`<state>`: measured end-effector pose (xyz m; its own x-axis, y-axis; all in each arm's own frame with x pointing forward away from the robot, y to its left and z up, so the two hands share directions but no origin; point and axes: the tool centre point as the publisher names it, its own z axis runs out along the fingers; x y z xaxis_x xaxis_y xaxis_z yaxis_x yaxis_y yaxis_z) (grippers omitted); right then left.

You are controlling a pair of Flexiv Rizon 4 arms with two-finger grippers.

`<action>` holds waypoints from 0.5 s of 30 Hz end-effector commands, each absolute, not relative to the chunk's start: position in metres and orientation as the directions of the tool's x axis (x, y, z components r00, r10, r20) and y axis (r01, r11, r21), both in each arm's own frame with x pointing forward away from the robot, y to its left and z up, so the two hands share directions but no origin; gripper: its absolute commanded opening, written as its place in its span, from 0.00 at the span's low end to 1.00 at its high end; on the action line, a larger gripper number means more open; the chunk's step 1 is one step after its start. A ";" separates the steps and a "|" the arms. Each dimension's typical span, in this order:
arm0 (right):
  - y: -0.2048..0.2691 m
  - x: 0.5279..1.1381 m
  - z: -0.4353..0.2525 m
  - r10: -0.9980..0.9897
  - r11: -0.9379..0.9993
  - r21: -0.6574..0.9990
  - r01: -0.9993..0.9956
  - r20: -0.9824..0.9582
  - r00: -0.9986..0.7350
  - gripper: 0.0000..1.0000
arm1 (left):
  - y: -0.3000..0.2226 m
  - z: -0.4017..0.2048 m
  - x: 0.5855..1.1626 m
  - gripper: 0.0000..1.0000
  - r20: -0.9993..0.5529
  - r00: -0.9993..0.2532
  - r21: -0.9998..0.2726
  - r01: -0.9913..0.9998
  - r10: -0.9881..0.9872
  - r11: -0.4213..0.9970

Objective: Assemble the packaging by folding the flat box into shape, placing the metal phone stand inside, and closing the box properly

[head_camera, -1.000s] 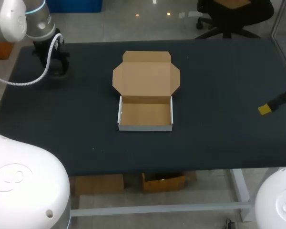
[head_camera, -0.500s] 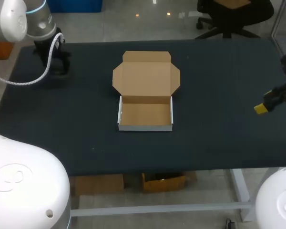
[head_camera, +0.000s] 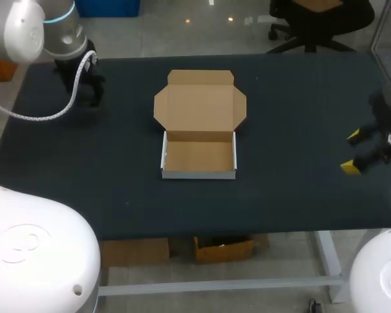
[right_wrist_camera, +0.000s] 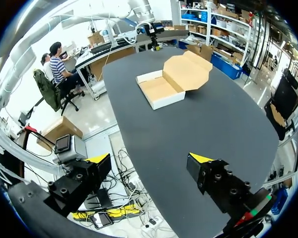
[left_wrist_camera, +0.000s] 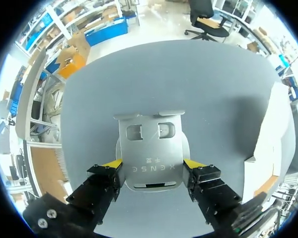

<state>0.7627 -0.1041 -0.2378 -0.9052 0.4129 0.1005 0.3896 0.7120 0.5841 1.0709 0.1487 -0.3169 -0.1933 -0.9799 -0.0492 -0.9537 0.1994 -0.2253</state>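
The cardboard box (head_camera: pixel 199 156) stands folded at the table's middle, its lid (head_camera: pixel 200 104) lying open and flat behind it. In the left wrist view a silver metal phone stand (left_wrist_camera: pixel 150 144) sits between both yellow tips of my left gripper (left_wrist_camera: pixel 151 166), which is shut on its two sides. In the head view my left gripper (head_camera: pixel 88 91) is at the far left of the table, and the stand cannot be made out there. My right gripper (head_camera: pixel 352 151) is near the right edge, open and empty. The right wrist view shows that gripper (right_wrist_camera: pixel 150 159) wide apart, with the box (right_wrist_camera: pixel 161 91) far ahead.
The dark table mat (head_camera: pixel 293 98) lies bare between each gripper and the box. A white cable (head_camera: pixel 45 114) hangs from my left arm over the far left of the table. The box's edge (left_wrist_camera: pixel 260 168) shows beside my left gripper.
My left gripper has shifted slightly rightward, toward the box, still gripping the stand. My right gripper has come slightly leftward and turned, so both yellow tips now show.
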 end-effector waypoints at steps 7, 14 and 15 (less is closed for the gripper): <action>-0.105 0.755 -0.251 0.378 0.772 0.524 0.359 0.075 -0.923 1.00 | 0.130 -0.307 1.042 0.00 -0.081 -0.226 -0.256 -0.937 -0.971 0.240; -0.104 0.763 -0.259 0.392 0.763 0.531 0.369 0.074 -0.917 1.00 | 0.125 -0.304 1.035 0.00 -0.089 -0.236 -0.259 -0.932 -0.968 0.251; -0.104 0.764 -0.260 0.393 0.761 0.533 0.370 0.074 -0.916 1.00 | 0.125 -0.304 1.035 0.00 -0.090 -0.237 -0.259 -0.932 -0.967 0.252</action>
<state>0.7596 -0.1043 -0.2542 -0.9157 0.3957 0.0707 0.3704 0.7624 0.5306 1.0391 0.1262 -0.3071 -0.2405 -0.9672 -0.0813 -0.9333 0.2535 -0.2544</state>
